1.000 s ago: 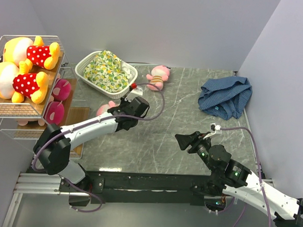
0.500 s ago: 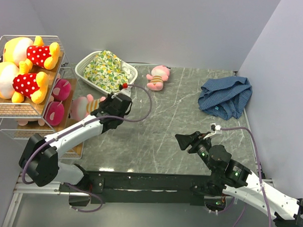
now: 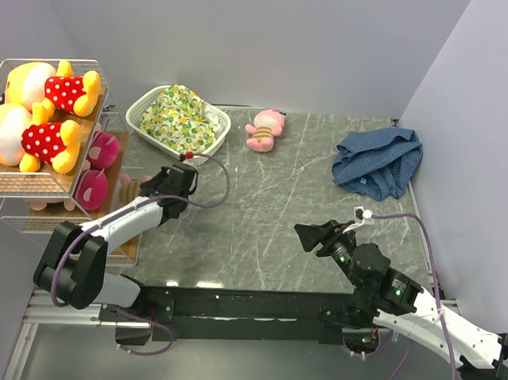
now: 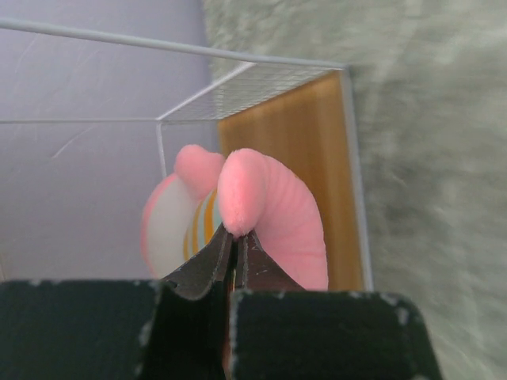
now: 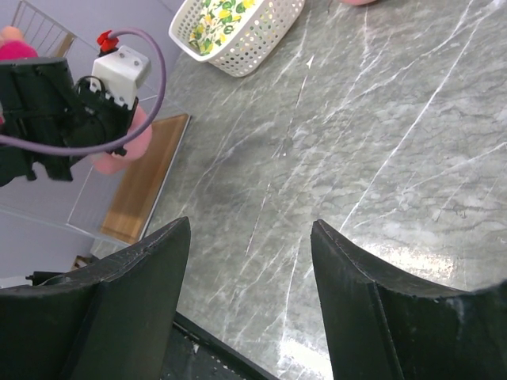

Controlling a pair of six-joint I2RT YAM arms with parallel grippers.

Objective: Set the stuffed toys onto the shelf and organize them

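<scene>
Now, from above, the left gripper (image 3: 152,186) had swung left from mid-table, bringing its pink toy (image 3: 130,186) to the lower tier of the shelf (image 3: 20,184); another toy (image 3: 265,129) lay on the table (image 3: 321,192). Left wrist: jaws clenched on the toy above the board (image 4: 301,142). Right wrist: the right gripper (image 5: 249,229) hung spread, empty. Release looked next.

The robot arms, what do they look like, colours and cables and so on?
The left arm and right arm have white links and black joints, each trailing a purple cable. The fingers are black and wedge-shaped; green lights glow on the right arm.
</scene>
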